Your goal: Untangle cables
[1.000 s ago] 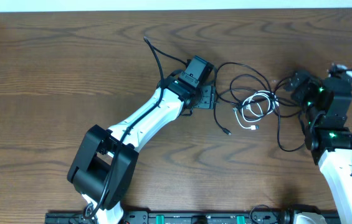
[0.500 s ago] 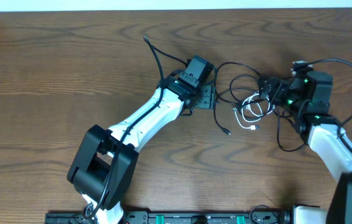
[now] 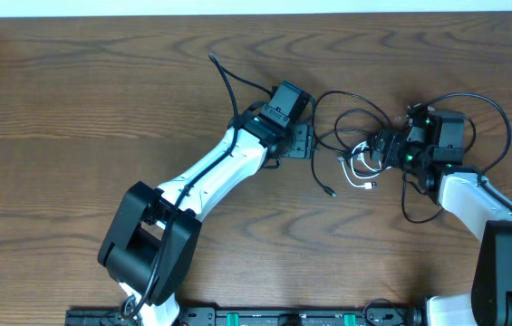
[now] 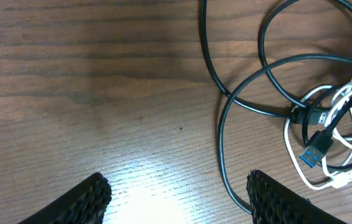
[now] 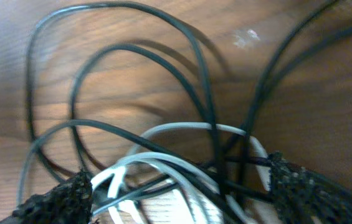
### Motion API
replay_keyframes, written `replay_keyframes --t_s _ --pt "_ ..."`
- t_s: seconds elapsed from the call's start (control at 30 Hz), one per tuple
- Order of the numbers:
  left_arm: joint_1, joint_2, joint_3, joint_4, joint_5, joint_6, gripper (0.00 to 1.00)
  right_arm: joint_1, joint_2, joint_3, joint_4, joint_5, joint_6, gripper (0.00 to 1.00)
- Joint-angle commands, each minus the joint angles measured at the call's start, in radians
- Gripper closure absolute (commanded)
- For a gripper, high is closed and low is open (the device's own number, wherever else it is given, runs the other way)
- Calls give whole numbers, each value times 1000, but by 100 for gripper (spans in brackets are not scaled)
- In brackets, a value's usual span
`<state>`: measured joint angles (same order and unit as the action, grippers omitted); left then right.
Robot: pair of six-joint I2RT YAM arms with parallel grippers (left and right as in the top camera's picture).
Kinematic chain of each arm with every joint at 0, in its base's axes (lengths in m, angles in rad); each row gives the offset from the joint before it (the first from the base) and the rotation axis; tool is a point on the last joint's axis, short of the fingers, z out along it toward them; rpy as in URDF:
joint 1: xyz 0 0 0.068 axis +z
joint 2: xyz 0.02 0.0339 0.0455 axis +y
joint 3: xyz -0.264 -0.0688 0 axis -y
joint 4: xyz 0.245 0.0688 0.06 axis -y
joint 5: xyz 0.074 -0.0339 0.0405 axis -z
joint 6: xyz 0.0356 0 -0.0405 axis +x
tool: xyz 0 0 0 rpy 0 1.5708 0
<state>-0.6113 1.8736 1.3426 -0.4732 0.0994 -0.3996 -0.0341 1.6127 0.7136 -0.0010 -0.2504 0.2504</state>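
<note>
On the brown wooden table [image 3: 74,109], at the side nearest to the arm bases, one small plug end [image 3: 331,192] of the thin black cord [image 4: 220,142] is seen lying free of the tangle. A little farther, two cords are counted: the black one and a thinner white cord [image 5: 188,127], which are looped together in one tangle between the two grippers. Inside this tangle a black plug with a blue tongue [image 4: 314,154] and a small white plug [image 4: 346,178] are shown by the left wrist view, just beside each other. The left gripper [image 4: 182,202] is held with its fingers spread wide above the table, left of the tangle, and only one strand of the black cord is seen passing between them. The right gripper [image 5: 182,193] is also spread, and white and black strands are enclosed between its fingers; whether they are touched cannot be told. Farthest, wide loops of the black cord are laid flat on the wood.
</note>
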Motion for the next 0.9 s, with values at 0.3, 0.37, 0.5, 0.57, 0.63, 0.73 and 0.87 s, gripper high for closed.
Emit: replay_keyframes --t_s 0.3,0.37,0.5,0.57,0.63,0.73,0.87 --pt "2 -28 -2 -3 -6 -9 29 11 7 7 -64 118 -235 33" --pt "2 -28 -2 -4 -6 -9 29 11 11 7 -63 118 -253 53" --pt "2 -28 -2 -8 -5 -9 29 11 11 7 -64 122 -260 90" --pt "2 -28 -2 -11 -5 -9 29 11 11 7 -66 146 -259 99" --pt "2 -28 -2 -12 -6 -9 29 11 11 6 -63 146 -254 99" --pt "2 -28 -2 -15 -5 -9 29 11 8 9 -46 131 -243 99" --pt "2 -28 -2 -14 -6 -9 29 11 -33 42 -70 78 -236 99"
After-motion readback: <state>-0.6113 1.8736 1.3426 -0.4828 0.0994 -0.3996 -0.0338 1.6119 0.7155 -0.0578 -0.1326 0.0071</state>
